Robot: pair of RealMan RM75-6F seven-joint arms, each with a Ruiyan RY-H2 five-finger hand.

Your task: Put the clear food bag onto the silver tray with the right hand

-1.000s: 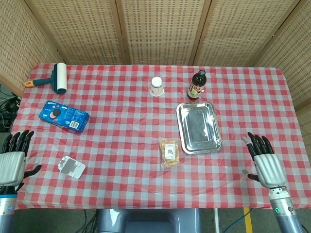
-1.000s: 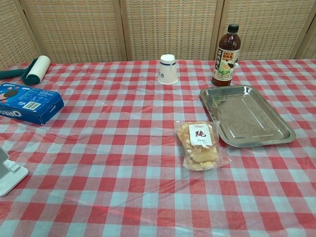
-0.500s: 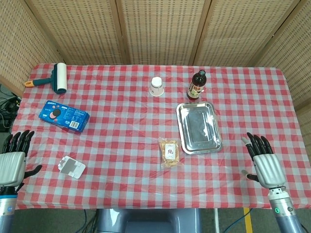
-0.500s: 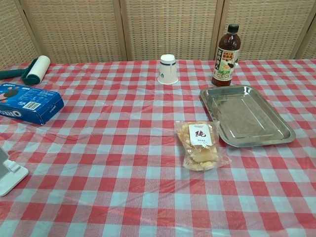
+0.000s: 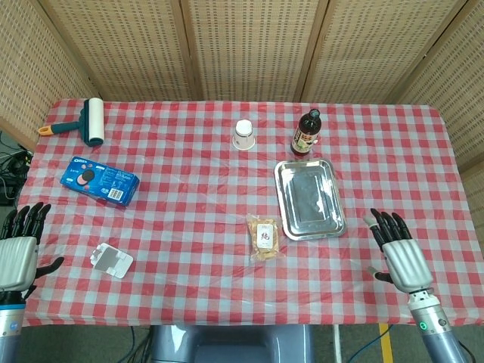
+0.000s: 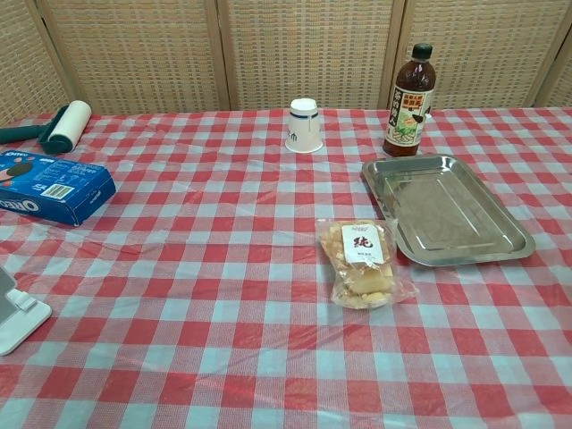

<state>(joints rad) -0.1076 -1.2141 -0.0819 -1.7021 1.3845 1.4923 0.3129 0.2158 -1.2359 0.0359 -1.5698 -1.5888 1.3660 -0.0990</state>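
Awaiting pickup: clear food bag beside silver tray

Lying flat on the red-and-white checked tablecloth [image 5: 189, 197], the clear food bag [image 5: 264, 237] sits just beside the near left corner of the silver tray [image 5: 308, 197], apart from it by a narrow gap in the head view; in the chest view the bag's edge looks almost against the tray rim. Bag: soft transparent film, crinkled, pale yellowish lumpy contents, white label with a red character on top. Tray: rectangular stainless steel, rounded corners, shallow raised rim, reflective, nothing in it. Its placement next to the bag suggests a short carry.

Right hand [image 5: 398, 251]: at the near right table edge, well apart from the bag, fingers spread and extended, holding nothing. Judged just begun on the reach.

Left hand [image 5: 20, 250]: at the near left edge, fingers likewise spread, empty, probably parked since the task assigns the right.

Other items, none in the path:
- dark sauce bottle [image 5: 305, 134], glossy, labelled, upright just behind the tray
- white paper cup [image 5: 243, 135], upside down
- blue Oreo box [image 5: 100, 181], cardboard
- lint roller [image 5: 85, 122], teal handle, white roll
- small white flat object [image 5: 111, 261], identity unclear
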